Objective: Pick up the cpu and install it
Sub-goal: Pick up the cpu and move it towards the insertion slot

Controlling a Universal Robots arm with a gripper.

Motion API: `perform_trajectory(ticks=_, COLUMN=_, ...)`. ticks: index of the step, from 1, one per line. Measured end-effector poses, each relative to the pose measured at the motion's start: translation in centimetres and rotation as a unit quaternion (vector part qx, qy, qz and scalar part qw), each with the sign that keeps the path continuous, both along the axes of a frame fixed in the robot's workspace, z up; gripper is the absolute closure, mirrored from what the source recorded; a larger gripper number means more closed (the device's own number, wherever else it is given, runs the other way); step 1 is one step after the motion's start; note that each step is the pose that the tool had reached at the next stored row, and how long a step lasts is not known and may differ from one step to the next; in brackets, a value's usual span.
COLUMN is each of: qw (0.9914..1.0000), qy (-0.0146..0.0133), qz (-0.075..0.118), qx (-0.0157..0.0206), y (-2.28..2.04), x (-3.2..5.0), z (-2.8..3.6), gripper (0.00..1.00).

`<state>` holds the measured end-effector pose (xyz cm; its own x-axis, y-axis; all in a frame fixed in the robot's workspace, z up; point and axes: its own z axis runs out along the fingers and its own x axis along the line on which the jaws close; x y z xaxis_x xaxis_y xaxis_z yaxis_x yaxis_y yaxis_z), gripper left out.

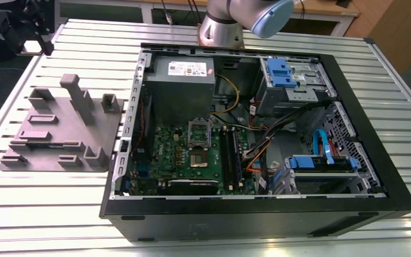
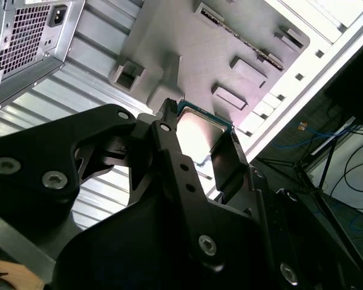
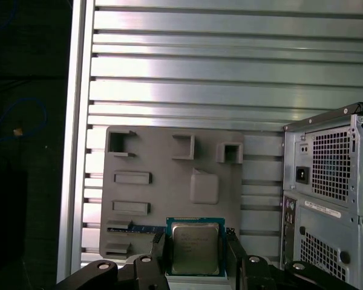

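Raised above the slatted tabletop (image 1: 70, 214), outside the open computer case (image 1: 248, 219), grey fixture plate (image 1: 62, 136) in the background. Inside the case, on the motherboard (image 1: 169, 144), open socket (image 1: 197, 159), well apart from the load. Clamped between the jaws by two opposite edges, lying flat, metal lid showing in both wrist views: the cpu (image 3: 195, 248) (image 2: 196, 136), square, so no long axis to mind.

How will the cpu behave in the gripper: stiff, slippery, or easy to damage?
The cpu looks like a stiff flat plate, so it likely will not bend in the gripper. Its smooth metal top and thin rim suggest it might slip or tilt under a light grip. It seems small, so probably light.
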<state>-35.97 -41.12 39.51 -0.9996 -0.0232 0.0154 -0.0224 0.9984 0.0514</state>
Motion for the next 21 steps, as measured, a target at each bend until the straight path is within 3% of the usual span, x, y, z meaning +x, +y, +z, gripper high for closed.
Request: perform_trajectory(ticks=21, qw=1.00000, qy=0.0000, qz=0.000, qx=0.0000, y=0.00, x=0.55, z=0.00, gripper=0.53)
